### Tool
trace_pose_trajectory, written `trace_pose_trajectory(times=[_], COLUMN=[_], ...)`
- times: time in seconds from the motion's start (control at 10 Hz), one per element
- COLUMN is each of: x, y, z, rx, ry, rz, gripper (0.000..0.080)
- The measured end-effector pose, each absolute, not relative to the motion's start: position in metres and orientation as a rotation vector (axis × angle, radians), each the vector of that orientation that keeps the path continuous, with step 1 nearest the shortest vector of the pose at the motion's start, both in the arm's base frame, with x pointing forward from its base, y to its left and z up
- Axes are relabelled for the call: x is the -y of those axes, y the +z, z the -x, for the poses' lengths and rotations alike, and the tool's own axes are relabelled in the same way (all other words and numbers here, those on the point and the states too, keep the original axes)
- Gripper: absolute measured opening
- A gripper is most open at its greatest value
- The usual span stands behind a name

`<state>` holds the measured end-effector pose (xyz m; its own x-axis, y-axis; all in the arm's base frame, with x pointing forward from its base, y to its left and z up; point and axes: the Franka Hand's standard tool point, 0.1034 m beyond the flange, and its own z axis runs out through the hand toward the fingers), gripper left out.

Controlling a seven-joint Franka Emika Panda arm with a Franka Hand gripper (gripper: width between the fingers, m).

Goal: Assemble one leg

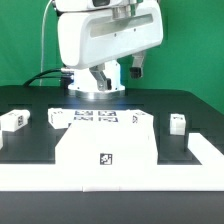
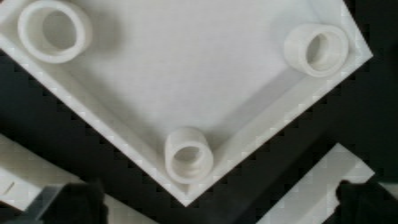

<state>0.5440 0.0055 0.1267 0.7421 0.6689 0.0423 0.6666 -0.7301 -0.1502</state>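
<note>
The pincer (image 2: 214,200) is held apart: in the wrist view its two dark fingertips (image 2: 68,198) sit wide of each other with nothing between them, looking straight down on one corner of the panel (image 1: 85,150). No leg is under it. One leg (image 1: 177,124) lies on the table (image 1: 30,100) off the panel's far corner, toward the exterior view's right; other legs lie on the exterior view's left. All are too small to read their long axes with any certainty. So the coming move likely turns on a shift sideways off the panel toward the right-hand leg, then a descent. The three recesses (image 2: 191,155) showing in the wrist view hold nothing; no leg is seated yet.
</note>
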Motion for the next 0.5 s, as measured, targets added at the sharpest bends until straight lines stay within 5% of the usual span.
trace_pose_trajectory(times=[0.5], x=[-0.0054], y=[0.1257], z=[-0.5438], rx=[1.075], ry=[0.023], rz=[2.785], gripper=[0.0649])
